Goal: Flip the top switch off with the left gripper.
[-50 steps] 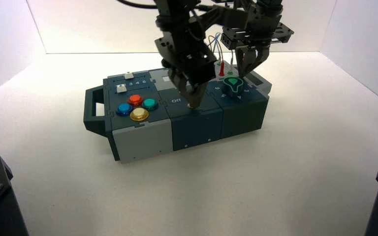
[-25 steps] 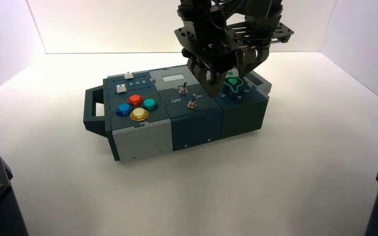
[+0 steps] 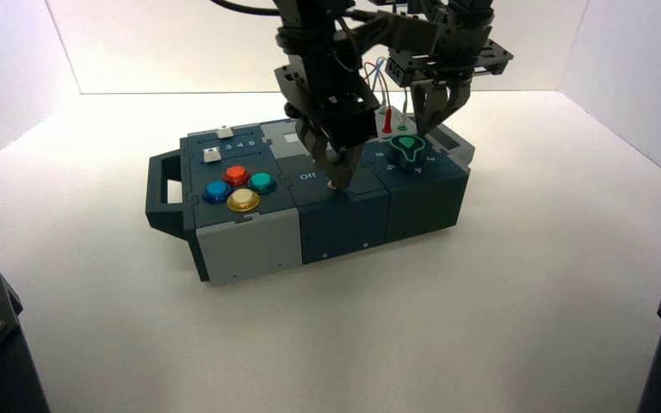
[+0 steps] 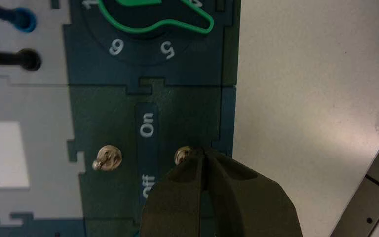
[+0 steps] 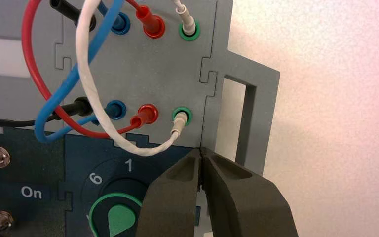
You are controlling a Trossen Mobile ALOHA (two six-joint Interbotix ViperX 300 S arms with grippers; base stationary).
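Note:
The box (image 3: 250,241) carries two metal toggle switches between the "Off" and "On" lettering. The top switch (image 4: 107,158), farther from the box's front edge and beside a white window (image 4: 5,154), stands free; in the high view my arm hides it. My left gripper (image 4: 203,152) is shut, with its fingertips pressed against the near switch (image 4: 181,155) by the front edge. From above, the left gripper (image 3: 334,178) is down on the dark middle block. My right gripper (image 3: 435,120) hangs shut over the box's back right corner, holding nothing.
A green knob (image 3: 408,146) with numbers around it sits right of the switches. Behind it, coloured wires (image 5: 79,74) are plugged into a grey socket panel (image 5: 177,69). Several round coloured buttons (image 3: 239,188) and a handle (image 3: 163,194) occupy the box's left end.
Half a second ago the left gripper was raised over the knob; it has swung back left and come down onto the near switch. The right arm has not moved.

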